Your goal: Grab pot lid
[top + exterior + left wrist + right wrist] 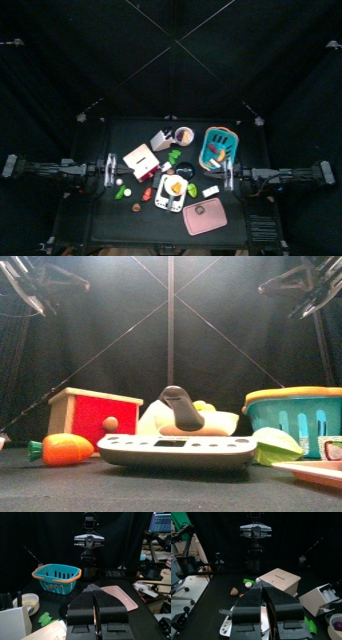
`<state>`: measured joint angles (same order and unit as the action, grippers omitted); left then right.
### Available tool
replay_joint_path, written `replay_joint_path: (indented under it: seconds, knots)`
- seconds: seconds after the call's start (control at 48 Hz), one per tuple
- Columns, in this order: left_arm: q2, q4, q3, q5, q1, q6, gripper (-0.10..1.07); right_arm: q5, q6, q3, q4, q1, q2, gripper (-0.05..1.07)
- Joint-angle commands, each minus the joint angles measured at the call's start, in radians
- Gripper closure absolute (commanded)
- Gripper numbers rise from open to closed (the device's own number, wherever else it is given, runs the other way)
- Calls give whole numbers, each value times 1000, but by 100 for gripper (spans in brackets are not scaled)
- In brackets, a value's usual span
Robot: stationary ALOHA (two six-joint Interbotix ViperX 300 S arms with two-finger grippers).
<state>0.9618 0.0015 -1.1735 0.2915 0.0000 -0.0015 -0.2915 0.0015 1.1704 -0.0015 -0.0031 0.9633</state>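
Pot lid [171, 414], dark and round, sits on the table just behind the white stove [166, 203] in the top view's lower middle, between my arms. The left gripper [118, 171] and right gripper [225, 176] are both closed and empty. The right one looks clearly nearer.

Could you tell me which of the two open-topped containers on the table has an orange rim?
The teal basket on the right side; the wooden box on the left has a red front and a plain wood rim.
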Motion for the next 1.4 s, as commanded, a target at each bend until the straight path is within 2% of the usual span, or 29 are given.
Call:
replay_joint_path:
  seconds: [0.0,0.208,0.417,0.75,0.958,1.375]
  knots:
    - [-15,-2,8,12,-23,-2,97,-5,5,-9,5,0,-31,100]
    - [-28,-5,9,12,-54,-3,97,-5,35,-23,23,-3,-127,101]
    - [-86,-5,21,12,-95,-3,96,-5,37,-48,28,-2,-209,101]
    - [-149,-5,25,14,-124,-2,94,-5,37,-54,28,23,-252,101]
    - [-149,-5,21,14,-143,-3,79,-2,37,-54,29,28,-265,101]
    - [-190,-2,20,17,-155,0,45,-2,35,-87,51,46,-388,98]
